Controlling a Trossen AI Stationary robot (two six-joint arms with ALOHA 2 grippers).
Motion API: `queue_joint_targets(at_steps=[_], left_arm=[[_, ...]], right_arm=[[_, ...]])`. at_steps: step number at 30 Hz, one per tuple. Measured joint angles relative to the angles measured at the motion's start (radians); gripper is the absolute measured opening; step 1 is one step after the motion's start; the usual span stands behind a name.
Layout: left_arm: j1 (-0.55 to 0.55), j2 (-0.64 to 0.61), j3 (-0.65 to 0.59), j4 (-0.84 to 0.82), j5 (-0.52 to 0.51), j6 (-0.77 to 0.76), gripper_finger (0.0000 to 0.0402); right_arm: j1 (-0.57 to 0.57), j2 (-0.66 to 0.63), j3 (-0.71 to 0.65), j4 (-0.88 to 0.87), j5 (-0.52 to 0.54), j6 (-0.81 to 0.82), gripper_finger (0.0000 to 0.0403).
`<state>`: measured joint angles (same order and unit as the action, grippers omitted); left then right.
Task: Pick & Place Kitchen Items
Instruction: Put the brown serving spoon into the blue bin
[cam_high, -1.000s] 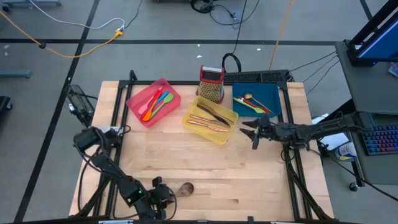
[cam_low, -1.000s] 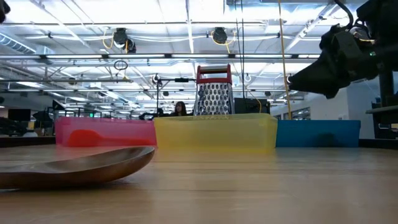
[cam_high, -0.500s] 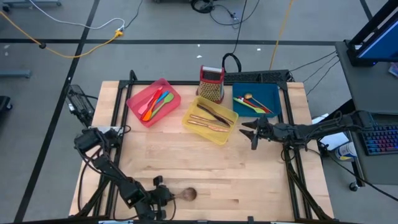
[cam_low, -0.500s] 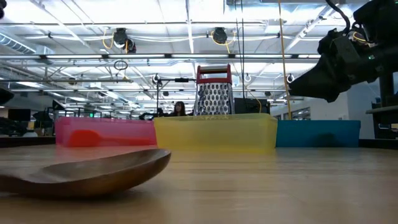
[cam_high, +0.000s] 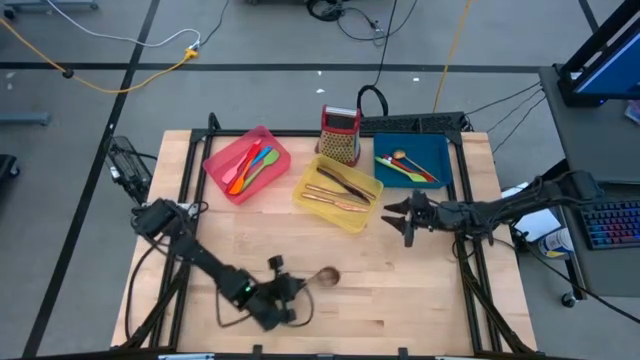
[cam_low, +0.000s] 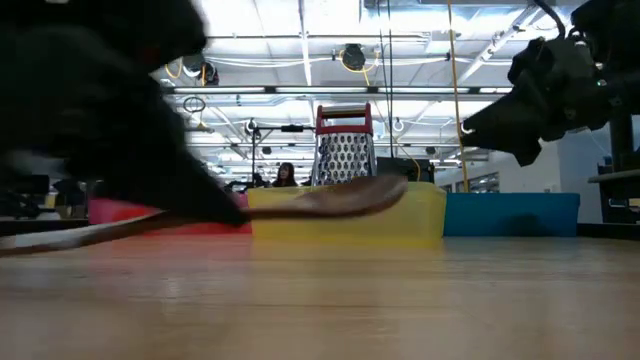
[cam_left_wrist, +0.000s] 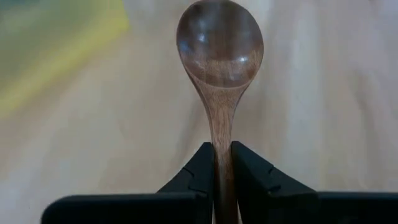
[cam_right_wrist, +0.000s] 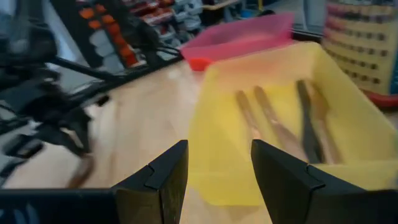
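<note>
A brown wooden spoon (cam_high: 326, 276) is up off the table near the front middle, and my left gripper (cam_high: 296, 286) is shut on its handle. In the left wrist view the bowl (cam_left_wrist: 219, 43) points away from the fingers, hollow side up. In the low view the spoon (cam_low: 340, 198) slants upward in front of the yellow tray. My right gripper (cam_high: 401, 216) hovers open beside the yellow tray (cam_high: 300, 186), with nothing between its fingers (cam_right_wrist: 158, 177). My left gripper pinches the spoon's handle (cam_left_wrist: 222, 149) between its two fingers, a short way behind the bowl. The fingers lie along the handle and slant downward, pointing toward the table's right. The spoon is clear of the table, its bowl end highest.
The pink tray (cam_high: 215, 160) holds coloured silicone utensils. In the yellow tray are copper cutlery and a dark knife, and the blue tray (cam_high: 440, 150) has a few more utensils. A red-topped box grater (cam_high: 340, 135) stands at the far edge. Bare wood lies between the trays and the near edge.
My left gripper has swung toward the table's right edge and a little toward the far edge, rolling as it went. The spoon, which lay on the table before, has gone with it and now hangs above the wood with its bowl raised.
</note>
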<state>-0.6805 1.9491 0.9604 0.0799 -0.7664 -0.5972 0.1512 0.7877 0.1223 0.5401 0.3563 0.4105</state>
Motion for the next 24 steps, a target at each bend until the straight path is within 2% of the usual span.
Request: queue_joint_targets(at_steps=[4, 9, 14, 20, 24], left_arm=[[0.107, -0.001, 0.001, 0.151, -0.001, 0.201, 0.0038], [0.222, -0.001, 0.001, 0.293, -0.001, 0.413, 0.0051], [0.313, -0.002, 0.002, 0.394, 0.0, 0.614, 0.0037], [0.388, -0.002, 0.056, 0.371, 0.028, 0.729, 0.0048], [0.411, -0.002, 0.122, 0.271, 0.041, 0.756, 0.0046]], right_arm=[[0.024, 0.047, 0.0, 0.074, -0.02, 0.03, 0.0169], [0.04, 0.1, 0.0, 0.077, -0.02, 0.099, 0.0169], [0.041, 0.145, 0.0, 0.078, -0.02, 0.167, 0.0169], [0.041, 0.201, 0.0, 0.177, -0.019, 0.179, 0.0169], [0.041, 0.237, 0.0, 0.255, -0.016, 0.175, 0.0169]])
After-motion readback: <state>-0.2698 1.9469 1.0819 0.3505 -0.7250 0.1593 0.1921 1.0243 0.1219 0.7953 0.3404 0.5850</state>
